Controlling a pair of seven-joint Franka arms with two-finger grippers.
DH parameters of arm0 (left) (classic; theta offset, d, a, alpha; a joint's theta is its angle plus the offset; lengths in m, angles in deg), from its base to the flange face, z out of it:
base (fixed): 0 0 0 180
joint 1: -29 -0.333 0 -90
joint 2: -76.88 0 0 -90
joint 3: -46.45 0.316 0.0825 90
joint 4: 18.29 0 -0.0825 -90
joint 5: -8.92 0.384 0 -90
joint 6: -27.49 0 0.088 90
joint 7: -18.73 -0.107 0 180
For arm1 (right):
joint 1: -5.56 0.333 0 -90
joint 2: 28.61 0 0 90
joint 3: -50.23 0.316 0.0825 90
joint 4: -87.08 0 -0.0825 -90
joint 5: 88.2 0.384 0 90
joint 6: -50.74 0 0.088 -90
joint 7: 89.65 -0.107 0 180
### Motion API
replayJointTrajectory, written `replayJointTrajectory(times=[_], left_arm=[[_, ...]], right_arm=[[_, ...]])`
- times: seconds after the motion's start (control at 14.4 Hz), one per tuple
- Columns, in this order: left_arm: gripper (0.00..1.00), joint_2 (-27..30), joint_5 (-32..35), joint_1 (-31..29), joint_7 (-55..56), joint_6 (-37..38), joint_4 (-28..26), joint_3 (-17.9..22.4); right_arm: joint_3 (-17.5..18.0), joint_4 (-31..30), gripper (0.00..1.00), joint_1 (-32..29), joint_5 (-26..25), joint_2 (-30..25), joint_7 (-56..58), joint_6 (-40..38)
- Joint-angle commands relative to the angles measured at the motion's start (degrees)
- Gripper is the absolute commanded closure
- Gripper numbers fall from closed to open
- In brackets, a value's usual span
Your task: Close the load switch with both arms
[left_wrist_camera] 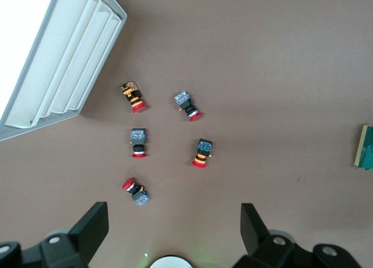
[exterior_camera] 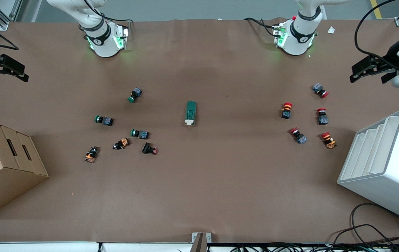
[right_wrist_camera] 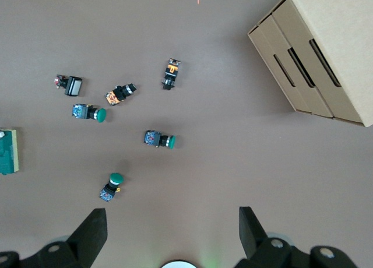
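Brown table [exterior_camera: 220, 182] spreads before you: load switch [exterior_camera: 191, 113] lies midway, well apart from both grippers. Your left gripper [left_wrist_camera: 175, 233] and right gripper [right_wrist_camera: 173, 233] hang spread open; each wrist view catches only its edge.

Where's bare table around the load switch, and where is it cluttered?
Bare brown table flanks the load switch toward both arms' ends, and the strip nearer the front camera between cardboard box and white rack is bare. Crowded: green-capped buttons toward the right arm's end, red-capped buttons toward the left arm's.
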Motion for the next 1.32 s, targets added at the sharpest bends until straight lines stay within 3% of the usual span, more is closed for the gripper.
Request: replayJointTrajectory(times=[0.0, 0.62, 0.9, 1.25], left_arm=[[0.00, 2.11, -0.74, 0.39, -0.50, 0.31, -1.50, -0.11], [0.00, 1.49, -0.48, 0.13, -3.32, 0.75, -0.80, -0.73], [0.00, 1.84, 2.86, 0.21, -4.81, 1.80, -0.80, -1.08], [0.00, -0.78, 2.86, 0.21, -4.99, 1.36, 1.74, -1.08]], right_arm=[[0.50, -1.91, 0.00, -0.32, -1.13, -1.75, 0.73, 0.52], [0.41, -1.82, 0.00, -0.32, -1.13, -1.67, 1.69, 0.08], [0.41, -1.82, 0.00, -0.32, -1.13, -1.67, 1.69, 0.00], [0.41, -1.82, 0.00, -0.32, -1.13, -1.67, 1.69, 0.00]])
